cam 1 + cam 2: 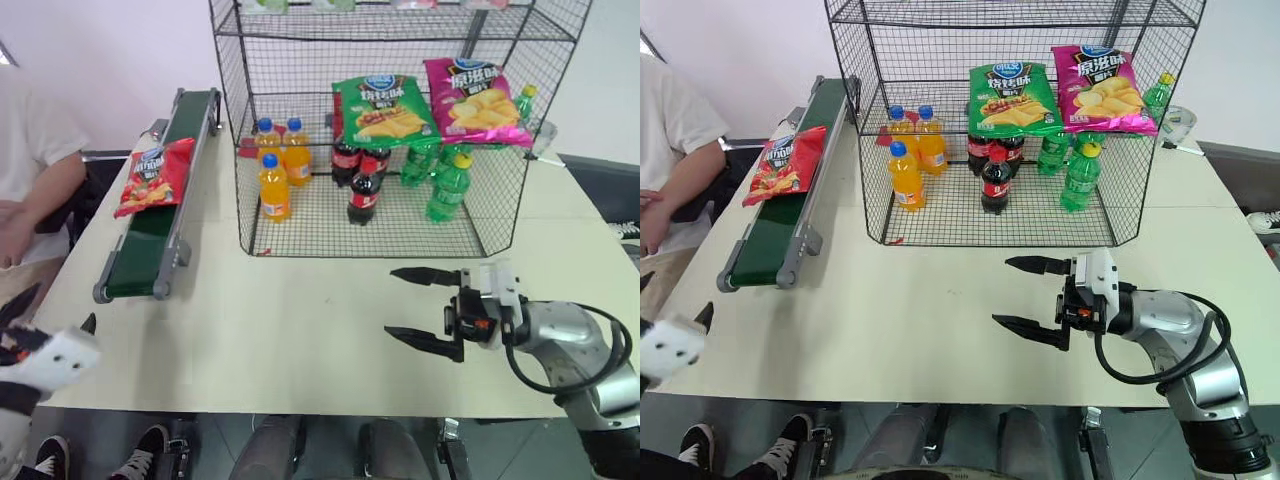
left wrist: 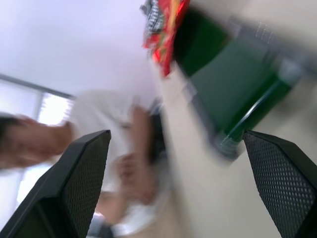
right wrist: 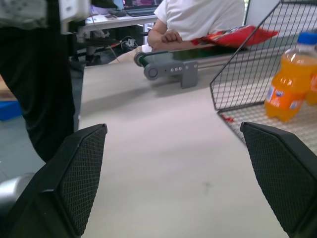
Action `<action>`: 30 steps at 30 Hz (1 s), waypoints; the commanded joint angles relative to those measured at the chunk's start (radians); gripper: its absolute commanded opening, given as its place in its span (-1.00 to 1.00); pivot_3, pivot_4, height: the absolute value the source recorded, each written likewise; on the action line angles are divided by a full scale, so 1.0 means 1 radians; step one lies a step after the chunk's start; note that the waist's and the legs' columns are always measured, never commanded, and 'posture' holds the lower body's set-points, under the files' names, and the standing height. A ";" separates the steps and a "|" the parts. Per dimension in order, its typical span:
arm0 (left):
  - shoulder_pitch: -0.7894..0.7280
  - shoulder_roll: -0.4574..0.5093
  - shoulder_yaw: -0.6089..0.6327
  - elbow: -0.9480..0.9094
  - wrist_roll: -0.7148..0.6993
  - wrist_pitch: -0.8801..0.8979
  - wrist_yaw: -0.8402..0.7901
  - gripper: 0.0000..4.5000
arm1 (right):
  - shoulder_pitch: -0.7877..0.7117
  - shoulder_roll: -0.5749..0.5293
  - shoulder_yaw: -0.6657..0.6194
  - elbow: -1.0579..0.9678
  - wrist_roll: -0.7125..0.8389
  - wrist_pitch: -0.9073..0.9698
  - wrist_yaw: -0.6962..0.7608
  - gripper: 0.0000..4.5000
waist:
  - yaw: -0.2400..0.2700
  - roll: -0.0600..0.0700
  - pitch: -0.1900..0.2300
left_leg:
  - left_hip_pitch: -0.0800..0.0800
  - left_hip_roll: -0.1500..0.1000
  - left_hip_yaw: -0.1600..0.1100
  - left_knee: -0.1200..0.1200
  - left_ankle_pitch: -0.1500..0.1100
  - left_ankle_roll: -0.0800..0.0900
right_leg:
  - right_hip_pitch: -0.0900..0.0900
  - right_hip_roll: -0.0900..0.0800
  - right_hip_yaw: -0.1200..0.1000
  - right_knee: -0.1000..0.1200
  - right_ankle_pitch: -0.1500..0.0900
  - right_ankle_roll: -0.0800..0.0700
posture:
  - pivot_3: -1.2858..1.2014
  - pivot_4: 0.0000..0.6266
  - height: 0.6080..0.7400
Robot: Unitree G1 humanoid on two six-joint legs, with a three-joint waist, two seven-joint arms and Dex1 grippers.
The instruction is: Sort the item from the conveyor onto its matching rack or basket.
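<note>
Your red chip bag (image 1: 154,176) lies on the dark-green conveyor (image 1: 160,215), toward its far half, at about ten o'clock on the table (image 1: 300,340), with one edge hanging over the belt's outer rail. The conveyor runs front to back along the table's left side, and the black wire rack (image 1: 380,130) stands just beside it at twelve o'clock. On the rack's bottom tier you have orange soda bottles (image 1: 276,165), dark cola bottles (image 1: 362,180) and green bottles (image 1: 440,175); a green chip bag (image 1: 385,108) and a pink chip bag (image 1: 472,100) sit on the tier above them. Your right pincer (image 1: 412,308) is at about four o'clock, above bare table in front of the rack, pointing toward the conveyor with its two black fingers (image 1: 425,275) spread wide and nothing between them. Your left pincer (image 2: 178,188) hangs at the table's near left corner, around eight o'clock, also spread wide and empty, well apart from the bag. A person in a white shirt (image 1: 30,150) sits at nine o'clock, just beyond the conveyor.
</note>
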 commanded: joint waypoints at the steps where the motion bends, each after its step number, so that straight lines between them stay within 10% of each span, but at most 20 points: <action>1: -0.008 -0.007 0.025 0.084 0.108 -0.121 0.081 0.98 | -0.008 0.008 0.031 0.011 -0.024 -0.044 0.051 1.00 | 0.007 -0.001 0.000 | 0.000 0.000 0.000 -0.001 0.000 0.000 | 0.000 0.000 0.000 -0.001 0.000 0.000 | 0.03 -0.52 1.00; 30: -0.390 0.058 -0.199 0.496 0.184 -0.276 0.156 0.98 | -0.079 0.035 0.062 0.108 -0.127 -0.128 0.043 1.00 | 0.002 -0.001 -0.001 | 0.001 0.000 -0.002 0.001 0.002 0.002 | -0.001 0.002 -0.002 0.005 0.006 0.008 | 0.03 -0.52 1.00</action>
